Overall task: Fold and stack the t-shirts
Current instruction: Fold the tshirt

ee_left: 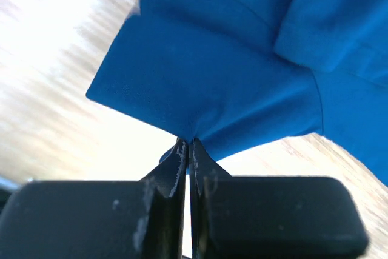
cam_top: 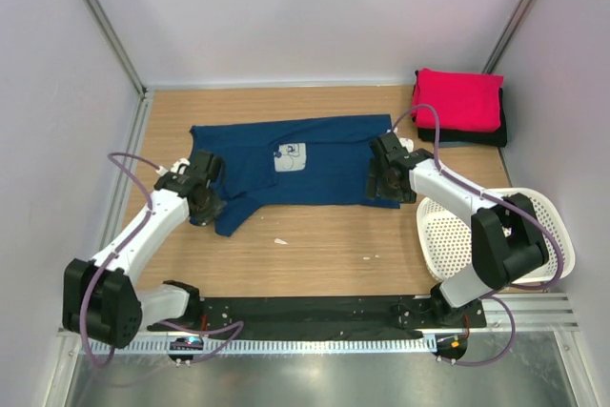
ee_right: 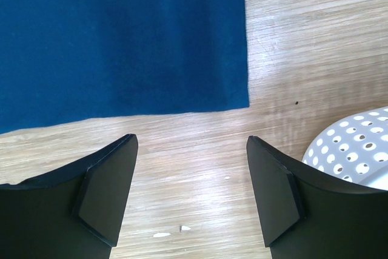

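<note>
At the lower right of the top view, nearest the arm bases, the white basket (cam_top: 443, 235) shows only its holed floor where the right arm does not cover it. Beyond it, the navy t-shirt (cam_top: 324, 164) lies flat, long axis left to right, sleeves left and hem right. The left gripper (ee_left: 187, 145) is pinched tight on a sleeve edge, and the right gripper (ee_right: 191, 168) hangs with fingers wide apart beside the hem corner. In the upper right corner, a folded pink-red t-shirt (cam_top: 457, 97) rests on a black t-shirt (cam_top: 467, 138).

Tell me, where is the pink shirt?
In the top view, the pink-red t-shirt lies folded in the far right corner of the table, on top of the black t-shirt, beyond the white basket.
</note>
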